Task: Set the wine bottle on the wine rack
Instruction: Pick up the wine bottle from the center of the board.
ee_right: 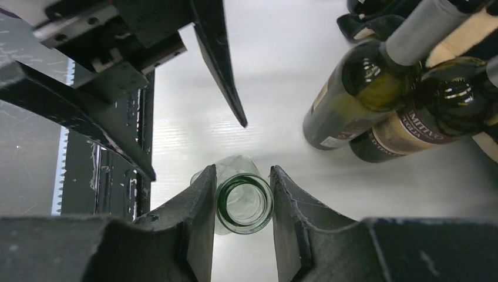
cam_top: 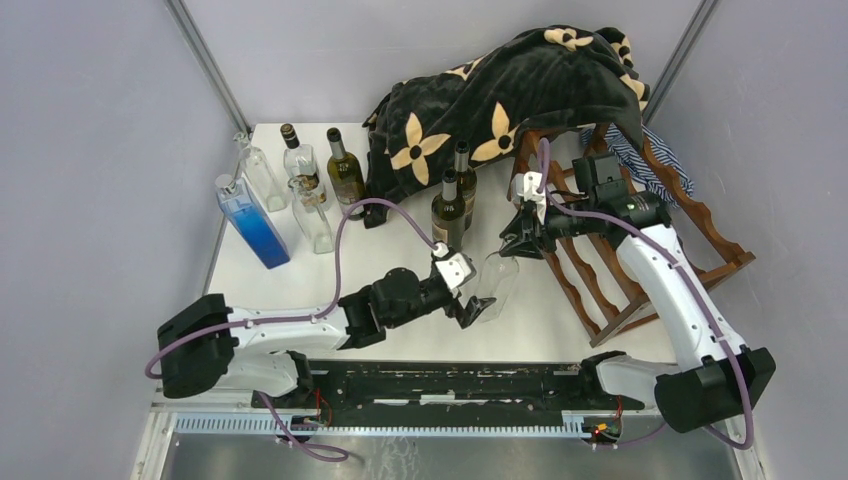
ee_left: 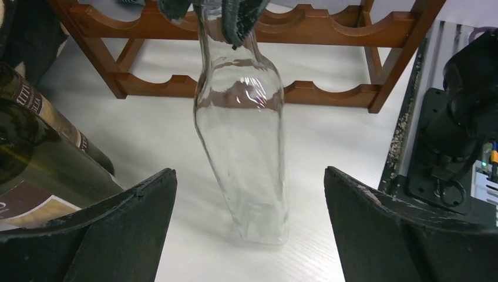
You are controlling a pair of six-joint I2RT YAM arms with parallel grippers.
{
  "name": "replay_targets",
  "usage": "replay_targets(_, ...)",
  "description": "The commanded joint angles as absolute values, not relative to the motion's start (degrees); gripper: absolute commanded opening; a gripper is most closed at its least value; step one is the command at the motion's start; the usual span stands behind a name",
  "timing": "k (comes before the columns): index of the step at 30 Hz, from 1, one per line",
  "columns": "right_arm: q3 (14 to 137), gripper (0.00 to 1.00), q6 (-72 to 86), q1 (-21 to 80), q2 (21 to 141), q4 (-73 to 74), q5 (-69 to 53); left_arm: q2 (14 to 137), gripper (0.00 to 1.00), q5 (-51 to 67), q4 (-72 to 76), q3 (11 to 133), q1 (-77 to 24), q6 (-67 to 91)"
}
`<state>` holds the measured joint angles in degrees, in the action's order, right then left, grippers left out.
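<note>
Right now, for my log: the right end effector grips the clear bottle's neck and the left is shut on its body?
No: the left end effector is open, not touching the clear bottle (left wrist view); the right end effector grips its neck.

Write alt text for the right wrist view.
The right gripper is closed on the open neck of a clear glass bottle, seen from above over a white table. The left gripper, open, reaches in at upper left; dark wine bottles cluster at upper right.

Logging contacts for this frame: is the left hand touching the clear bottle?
Apart. The left wrist view shows the left hand open, its fingers spread wide, with bare table between each one and the clear bottle.
</note>
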<state>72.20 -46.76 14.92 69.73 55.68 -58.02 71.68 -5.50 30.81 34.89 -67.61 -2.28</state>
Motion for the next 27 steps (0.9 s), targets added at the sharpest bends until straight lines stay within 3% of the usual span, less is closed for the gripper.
replay_targets(1,72.36,0.0,-46.2,16.11,65.94,50.19,-64.0,75.46,1.0,-7.68,42.95,35.98,-67.23,-4.83)
replay_targets(13,72.51,0.0,-44.48,17.78,65.17,49.64,-65.62,83.59,0.97,-9.72,49.61,38.91,-66.14,-3.03)
replay_targets(15,72.53,0.0,-44.32,18.08,65.3,49.5,-65.26,83.82,0.76,-7.79,48.76,39.77,-65.95,-2.36)
replay_targets(17,72.51,0.0,-44.13,18.25,65.54,49.45,-65.28,84.0,0.37,-6.97,46.82,40.63,-65.83,-0.92)
replay_targets(21,71.97,0.0,-42.92,18.58,65.72,48.37,-65.57,83.71,0.04,-3.41,44.77,40.73,-65.55,0.56)
replay_targets(22,71.85,0.02,-42.41,18.69,65.82,47.91,-65.35,83.24,0.02,-2.26,45.05,40.07,-65.29,2.1)
replay_targets(24,71.88,0.32,-41.92,18.74,66.18,48.03,-65.13,81.28,0.02,-0.53,47.76,37.44,-64.14,6.19)
replay_targets(26,72.47,0.73,-41.99,18.78,66.27,48.28,-64.39,78.52,0.02,0.35,51.96,33.85,-62.14,12.24)
replay_targets(27,73.18,0.88,-42.41,18.8,66.31,48.64,-63.64,76.95,0.02,1.38,54.2,31.9,-60.43,15.48)
